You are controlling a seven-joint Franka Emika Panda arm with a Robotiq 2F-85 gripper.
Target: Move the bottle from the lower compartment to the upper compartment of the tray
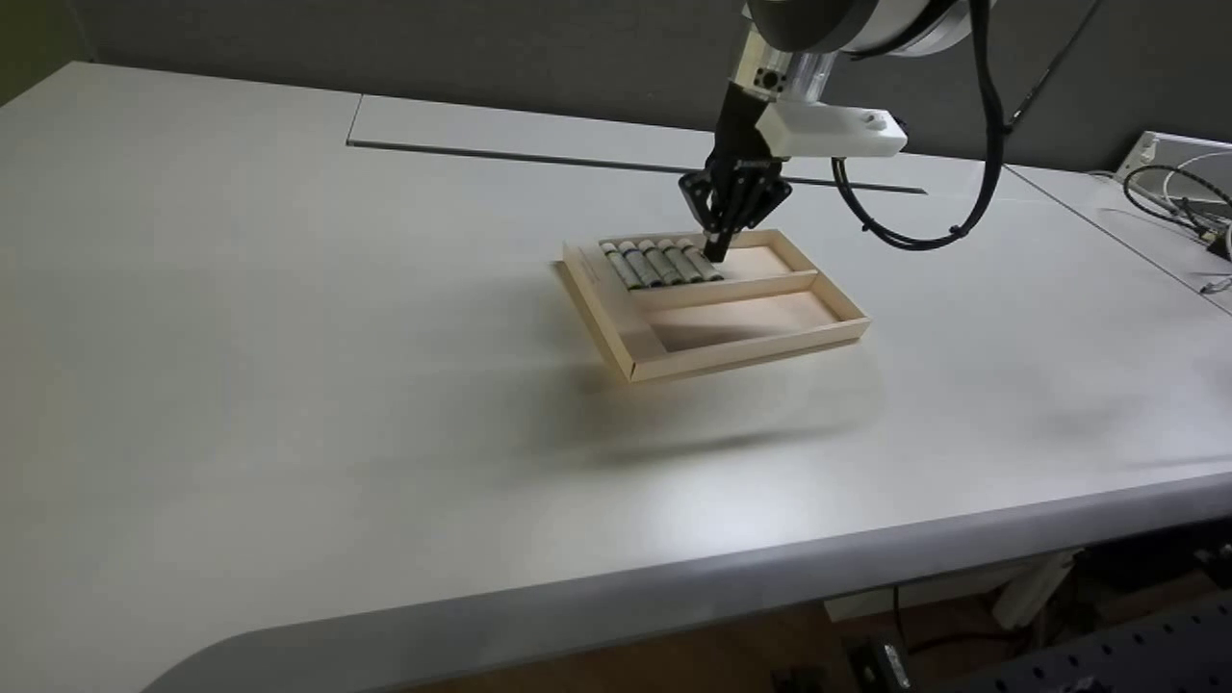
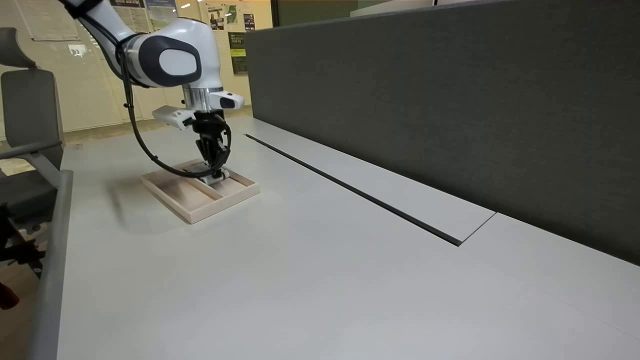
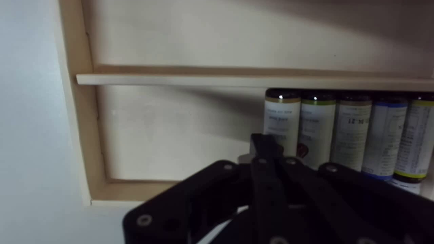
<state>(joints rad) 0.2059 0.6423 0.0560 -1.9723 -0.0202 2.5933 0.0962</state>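
The pale-wood tray (image 1: 751,353) lies on the white table and shows in all views. A slat (image 3: 169,80) divides it lengthwise. Several vials (image 3: 317,125) lie side by side in the section (image 3: 162,135) farther from the camera in an exterior view (image 1: 756,262). The parallel section (image 3: 237,34) shows no vials. I cannot tell which section is called upper, nor which vial is the task's bottle. My gripper (image 3: 264,144) is shut, its tips together, low at the endmost vial (image 3: 282,117). It hides part of that vial; I cannot tell whether they touch. The gripper also shows in both exterior views (image 1: 715,252) (image 2: 216,172).
A black cable (image 1: 991,144) hangs in a loop from the arm. A dark grey partition (image 2: 425,100) stands along the table's back edge. A dark slot (image 1: 510,157) runs in the tabletop behind the tray. Cables and equipment (image 1: 1184,192) lie at the table's far right corner.
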